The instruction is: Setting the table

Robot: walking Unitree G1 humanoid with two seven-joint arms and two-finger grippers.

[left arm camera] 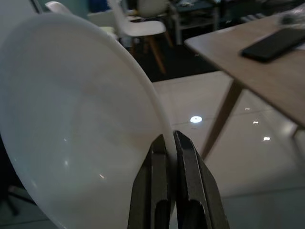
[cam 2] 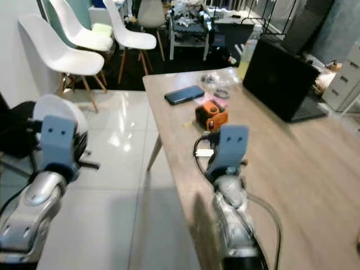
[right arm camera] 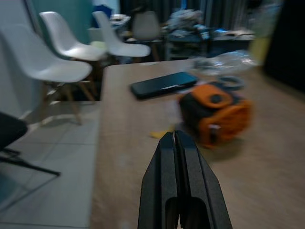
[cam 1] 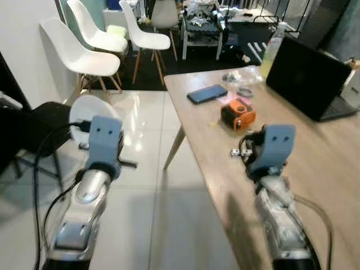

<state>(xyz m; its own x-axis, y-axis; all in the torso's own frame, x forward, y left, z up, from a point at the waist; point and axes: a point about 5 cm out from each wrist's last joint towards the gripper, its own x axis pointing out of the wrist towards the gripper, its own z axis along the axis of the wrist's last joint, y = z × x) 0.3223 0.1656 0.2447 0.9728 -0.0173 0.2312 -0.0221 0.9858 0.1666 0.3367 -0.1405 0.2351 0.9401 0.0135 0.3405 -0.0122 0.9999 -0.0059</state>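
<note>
Over the tiled floor, left of the counter, the left hand is clenched on the rim of a white plate, its two fingers pinching the edge between them. The plate stands tilted on edge beyond the wrist, off the counter. Above the counter's near edge, the right hand is clenched on nothing, fingers pressed together. Ahead of it lie an orange case and a phone, with a laptop further right.
</note>
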